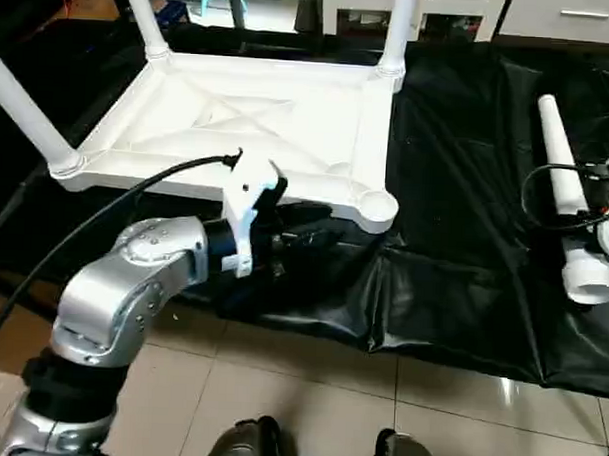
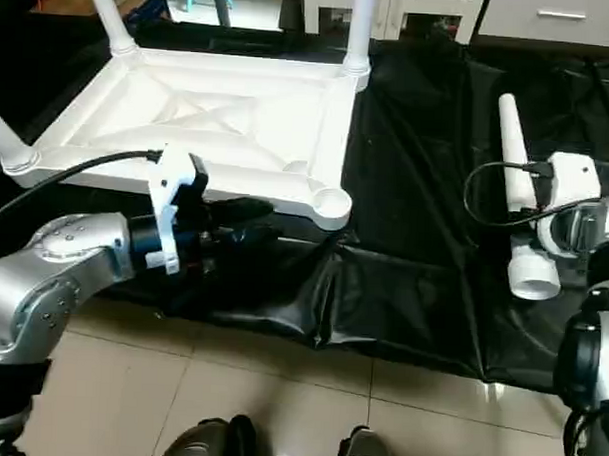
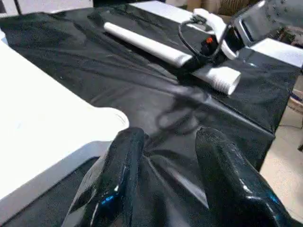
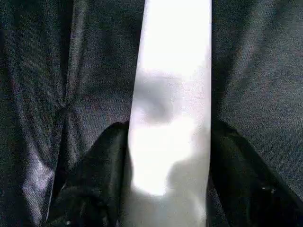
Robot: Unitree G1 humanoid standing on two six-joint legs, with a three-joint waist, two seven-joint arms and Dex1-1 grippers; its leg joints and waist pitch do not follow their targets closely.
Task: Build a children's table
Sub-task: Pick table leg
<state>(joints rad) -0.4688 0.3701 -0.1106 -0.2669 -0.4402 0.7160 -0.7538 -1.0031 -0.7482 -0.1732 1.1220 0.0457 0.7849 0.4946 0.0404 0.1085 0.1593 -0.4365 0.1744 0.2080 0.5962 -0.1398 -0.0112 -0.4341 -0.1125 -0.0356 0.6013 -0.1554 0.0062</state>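
Head views: table top (image 1: 238,116) lies upside down on black sheet (image 1: 466,194), ribbed underside up; three legs stand in its corner sockets, two at far corners (image 1: 396,31) (image 1: 142,17), one at near-left corner (image 1: 23,108); near-right socket (image 1: 377,206) is bare; L gripper (image 1: 304,233) sits just beside top's near edge, low over sheet, close to bare socket; loose leg (image 2: 521,201) lies flat on sheet well apart from top, to its right, wide end toward robot; R gripper (image 2: 570,222) is on that leg near wide end, cable looped over it; tile floor (image 1: 309,398) in front of sheet. L wrist view: L fingers (image 3: 111,179) stand apart w/ gap, nothing between them, sheet beneath; top's near-right corner (image 3: 57,127) just beside one finger, not touching as far as seen; loose leg (image 3: 156,47) farther off across sheet w/ R gripper (image 3: 215,45) over it. R wrist view: leg (image 4: 173,109) runs between both R fingers (image 4: 102,165), one each side, pads at or v. near tube; can't tell if they press it; sheet under it.
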